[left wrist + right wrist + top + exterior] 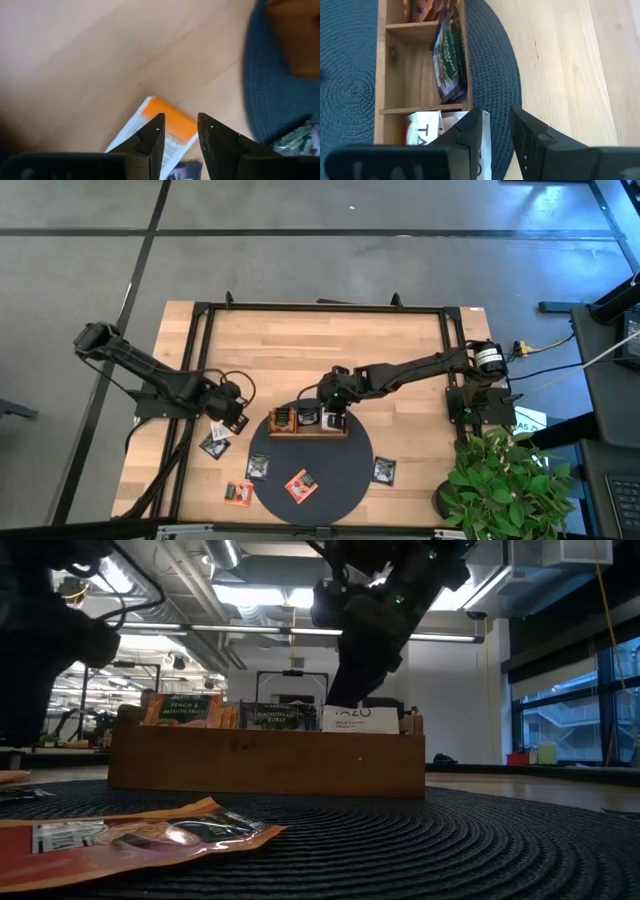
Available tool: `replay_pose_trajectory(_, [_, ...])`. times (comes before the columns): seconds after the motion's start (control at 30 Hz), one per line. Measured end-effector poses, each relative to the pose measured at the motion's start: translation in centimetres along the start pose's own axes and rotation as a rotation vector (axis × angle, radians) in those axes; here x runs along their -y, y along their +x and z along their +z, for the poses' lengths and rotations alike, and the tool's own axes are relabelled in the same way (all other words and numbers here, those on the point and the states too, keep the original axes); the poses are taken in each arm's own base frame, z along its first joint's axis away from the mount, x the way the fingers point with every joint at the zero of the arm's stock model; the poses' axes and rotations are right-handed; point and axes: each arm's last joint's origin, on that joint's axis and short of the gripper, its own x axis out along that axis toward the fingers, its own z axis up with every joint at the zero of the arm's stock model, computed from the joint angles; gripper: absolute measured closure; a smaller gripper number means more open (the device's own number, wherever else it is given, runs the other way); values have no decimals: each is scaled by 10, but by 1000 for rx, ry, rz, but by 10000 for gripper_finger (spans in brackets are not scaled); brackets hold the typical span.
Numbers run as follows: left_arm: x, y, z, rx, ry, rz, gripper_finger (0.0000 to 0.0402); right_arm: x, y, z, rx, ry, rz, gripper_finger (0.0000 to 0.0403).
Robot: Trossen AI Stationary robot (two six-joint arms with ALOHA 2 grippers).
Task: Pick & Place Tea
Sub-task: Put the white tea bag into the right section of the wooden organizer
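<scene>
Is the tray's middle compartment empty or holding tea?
Holding tea. The right wrist view shows a dark sachet standing on edge in the tray's middle compartment, leaning against one long wall.

One tray (pixel 310 431) with three compartments, on one round mat (pixel 330 480). Loose sachets in the high view — six: two orange-red (pixel 300 485) (pixel 238 493), three dark (pixel 259 467) (pixel 384 471) (pixel 214 445), and one white with orange (pixel 167 131) under the left gripper (pixel 238 421). Sachets in the tray cannot be counted exactly. Two arms, one potted plant (pixel 505 485).
</scene>
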Motion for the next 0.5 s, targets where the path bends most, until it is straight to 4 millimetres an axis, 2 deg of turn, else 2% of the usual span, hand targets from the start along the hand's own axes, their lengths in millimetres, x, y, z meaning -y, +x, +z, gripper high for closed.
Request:
replay_pose_trajectory(0.3, [7,21,-16,-131,-131,138,289,0,0,0,0,-25,1,302])
replay_pose_trajectory(0.5, [7,32,-15,-153,-99,206,288,0,0,0,1,-49,2,302])
